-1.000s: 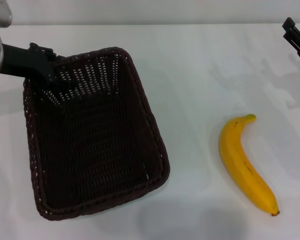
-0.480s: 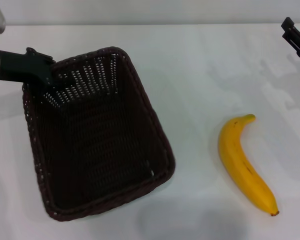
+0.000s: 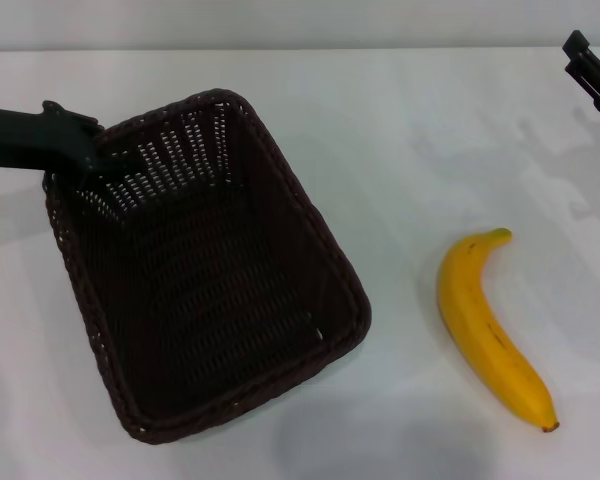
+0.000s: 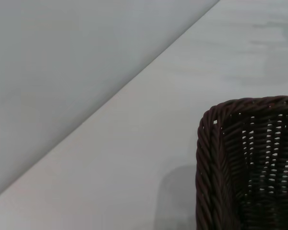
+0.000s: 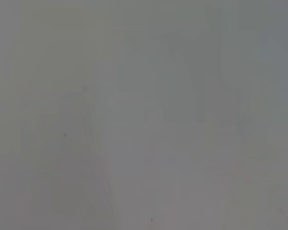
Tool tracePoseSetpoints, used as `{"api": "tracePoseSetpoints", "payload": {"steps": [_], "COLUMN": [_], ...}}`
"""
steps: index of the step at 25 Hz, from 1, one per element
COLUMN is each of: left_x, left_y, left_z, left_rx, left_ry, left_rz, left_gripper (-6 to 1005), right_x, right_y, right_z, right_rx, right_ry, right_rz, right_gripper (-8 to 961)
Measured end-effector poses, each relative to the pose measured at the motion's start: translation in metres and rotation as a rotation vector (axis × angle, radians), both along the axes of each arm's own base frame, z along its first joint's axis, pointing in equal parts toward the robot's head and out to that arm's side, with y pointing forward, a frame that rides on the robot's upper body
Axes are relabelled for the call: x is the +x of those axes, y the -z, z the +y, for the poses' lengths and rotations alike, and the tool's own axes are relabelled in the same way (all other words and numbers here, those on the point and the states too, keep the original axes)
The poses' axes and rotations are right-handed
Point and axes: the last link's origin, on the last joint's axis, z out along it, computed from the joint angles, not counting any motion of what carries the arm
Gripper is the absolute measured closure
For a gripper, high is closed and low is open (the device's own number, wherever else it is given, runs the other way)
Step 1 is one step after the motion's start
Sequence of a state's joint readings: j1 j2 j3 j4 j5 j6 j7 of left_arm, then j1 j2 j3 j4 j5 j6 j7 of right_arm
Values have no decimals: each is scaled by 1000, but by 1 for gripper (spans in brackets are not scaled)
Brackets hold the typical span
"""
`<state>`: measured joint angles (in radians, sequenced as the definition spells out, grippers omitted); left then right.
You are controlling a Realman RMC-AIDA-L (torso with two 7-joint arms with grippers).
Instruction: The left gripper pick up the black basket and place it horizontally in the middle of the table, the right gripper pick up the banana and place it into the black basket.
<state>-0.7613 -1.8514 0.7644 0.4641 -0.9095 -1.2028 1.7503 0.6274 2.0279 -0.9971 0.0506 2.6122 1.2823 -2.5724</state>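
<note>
The black basket (image 3: 200, 290) lies empty on the left half of the white table (image 3: 400, 150), set at a slant with its long side running near to far. My left gripper (image 3: 80, 152) is at the basket's far left corner, shut on the rim there. That corner of the basket (image 4: 220, 158) also shows in the left wrist view. The banana (image 3: 478, 325) lies on the table to the right of the basket, well apart from it, stem end pointing away from me. My right gripper (image 3: 592, 72) hangs at the far right edge, far from the banana.
A bare strip of table separates the basket from the banana. The table's far edge meets a pale wall (image 3: 300, 20). The right wrist view shows only a plain grey surface.
The left gripper has barely moved and is still at the basket's far corner. The basket has turned, its near end swinging right and slightly away from me. The banana and right gripper have not moved.
</note>
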Motion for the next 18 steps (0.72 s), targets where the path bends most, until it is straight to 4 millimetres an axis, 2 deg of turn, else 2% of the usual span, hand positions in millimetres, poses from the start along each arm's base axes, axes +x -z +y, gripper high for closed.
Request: {"api": "tracePoseSetpoints", "payload": {"steps": [9,18], "left_x": [-4,-4], "left_y": [-11,-35], "left_z": [-5,-23], "left_rx": [-10,19], "left_ry": [-167,-206], "left_rz": [-88,-318], "left_gripper": [658,772], "right_x": [0,2], "right_y": [0,0], "right_z": [0,-1], "right_rx": [2,0], "right_ry": [1,8], "right_rz": [1,0], "right_gripper": [93,93]}}
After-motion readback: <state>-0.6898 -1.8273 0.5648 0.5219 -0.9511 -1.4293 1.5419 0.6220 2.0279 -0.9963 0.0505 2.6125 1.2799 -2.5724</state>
